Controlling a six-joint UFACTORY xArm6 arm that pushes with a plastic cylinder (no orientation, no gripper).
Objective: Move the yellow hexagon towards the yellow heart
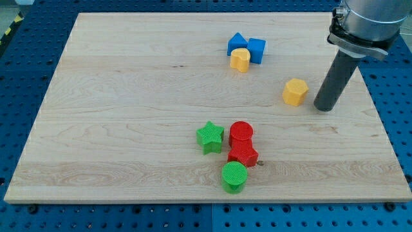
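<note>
A pale wooden surface (129, 96) lies on a blue perforated bench. There is no claw to report as apart or together, only a dark rod; my tip (324, 107) rests just beside the yellow plastic hexagon block (295, 91), on the side facing the surface's right edge. The yellow plastic heart block (240, 60) sits nearer the top edge, touching a blue triangular block (237, 44) and a blue cube-like block (256, 49). Judging from this, I should shift slightly toward the bottom edge, then push diagonally up-left through the hexagon's centre.

Yellow hexagon (295, 91) and yellow heart (240, 60), two blue blocks (248, 47), red and green blocks on pale wood board (129, 96).
</note>
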